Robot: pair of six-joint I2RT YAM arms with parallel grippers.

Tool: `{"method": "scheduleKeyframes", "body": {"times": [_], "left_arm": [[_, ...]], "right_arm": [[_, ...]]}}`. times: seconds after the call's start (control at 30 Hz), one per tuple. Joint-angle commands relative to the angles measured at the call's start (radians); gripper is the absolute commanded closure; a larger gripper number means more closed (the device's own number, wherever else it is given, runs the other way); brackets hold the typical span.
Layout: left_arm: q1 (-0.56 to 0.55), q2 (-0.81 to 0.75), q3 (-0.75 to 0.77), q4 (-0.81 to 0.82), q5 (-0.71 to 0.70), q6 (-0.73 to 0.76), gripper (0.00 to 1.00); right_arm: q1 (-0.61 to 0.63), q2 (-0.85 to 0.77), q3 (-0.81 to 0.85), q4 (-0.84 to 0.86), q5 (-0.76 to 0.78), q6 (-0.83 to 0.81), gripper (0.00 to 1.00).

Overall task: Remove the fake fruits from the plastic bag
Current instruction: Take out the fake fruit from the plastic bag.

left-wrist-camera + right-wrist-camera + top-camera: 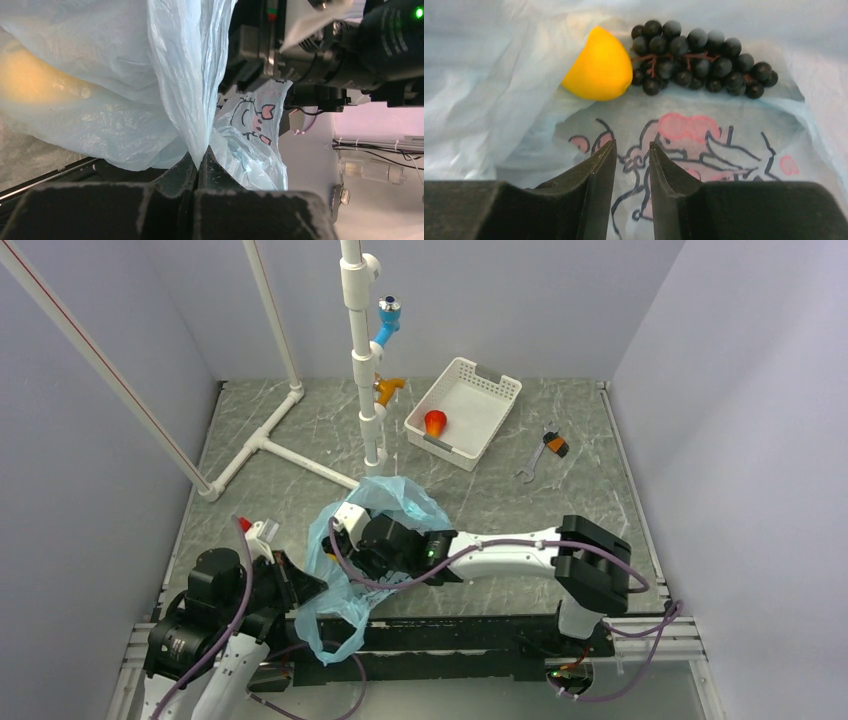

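While my left gripper (pixel 199 156) is closed on the thin light-blue plastic bag (pixel 170 75), my right gripper (pixel 633 150), jaws slightly apart and empty, is inside it, near the yellow-orange round plastic fruit (pixel 599 65) and the dark plastic grape bunch (pixel 704 57). If I close early, I pinch only film.

Likely robot lab, plain-walled booth (pixel 520 300), PVC frame (pixel 262 443)
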Motion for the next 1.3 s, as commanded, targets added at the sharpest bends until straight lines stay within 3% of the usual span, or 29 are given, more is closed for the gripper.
{"method": "scheduleKeyframes", "body": {"times": [0.0, 0.27, 0.47, 0.87, 1.1, 1.27], "left_arm": [[-0.001, -0.007, 0.034, -0.053, -0.036, 0.005, 1.00], [-0.001, -0.022, 0.052, -0.189, -0.098, 0.049, 1.00], [-0.001, -0.046, 0.045, -0.202, -0.072, 0.049, 1.00], [-0.001, -0.083, 0.044, -0.260, -0.099, 0.041, 1.00], [-0.002, -0.093, 0.039, -0.281, -0.109, 0.038, 1.00], [-0.001, -0.101, 0.040, -0.305, -0.125, 0.037, 1.00]], "right_arm": [[-0.015, 0.055, 0.088, 0.110, -0.043, -0.001, 0.65], [-0.018, 0.141, 0.158, 0.191, -0.068, -0.030, 0.53], [-0.017, 0.190, 0.171, 0.262, -0.147, -0.040, 0.40], [-0.016, 0.302, 0.205, 0.309, -0.248, -0.094, 0.03], [-0.015, 0.420, 0.247, 0.283, -0.213, -0.106, 0.01], [-0.015, 0.440, 0.247, 0.259, -0.167, -0.102, 0.10]]}}
